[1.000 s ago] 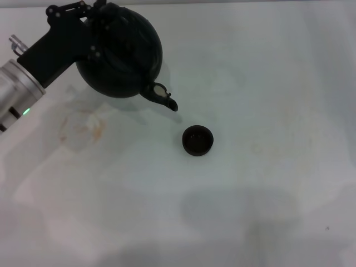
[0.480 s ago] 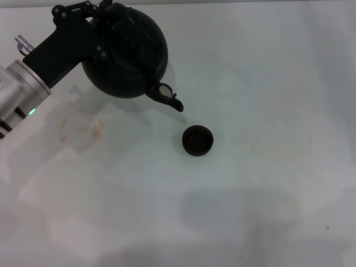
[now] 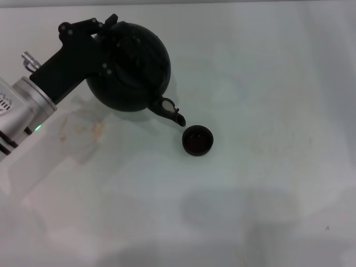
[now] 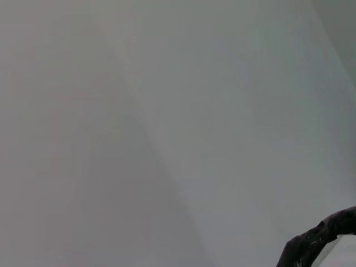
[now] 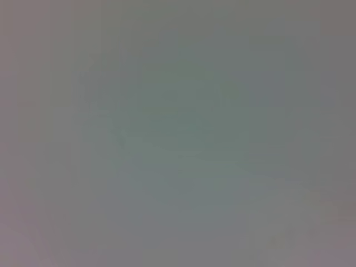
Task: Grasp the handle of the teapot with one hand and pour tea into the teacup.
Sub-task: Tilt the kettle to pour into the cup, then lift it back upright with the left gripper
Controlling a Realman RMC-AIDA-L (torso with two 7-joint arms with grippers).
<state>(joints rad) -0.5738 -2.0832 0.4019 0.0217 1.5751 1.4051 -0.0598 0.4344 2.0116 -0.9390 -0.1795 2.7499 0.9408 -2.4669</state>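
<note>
The round matte black teapot hangs tilted in the head view at the upper left, its short spout pointing down and right. The spout tip is just beside the left rim of the tiny dark teacup, which stands on the white table. My left gripper is shut on the teapot's arched handle, which it mostly hides. A dark rough-edged piece shows at the corner of the left wrist view. My right gripper is out of view.
A faint brownish stain marks the table left of the teacup, below the teapot. A soft grey shadow lies on the table near the front. The right wrist view shows only a blank grey surface.
My left gripper has carried the teapot right and toward the front. The spout tip has come down from a little way off the teacup to just beside its left rim. The teacup has not moved.
</note>
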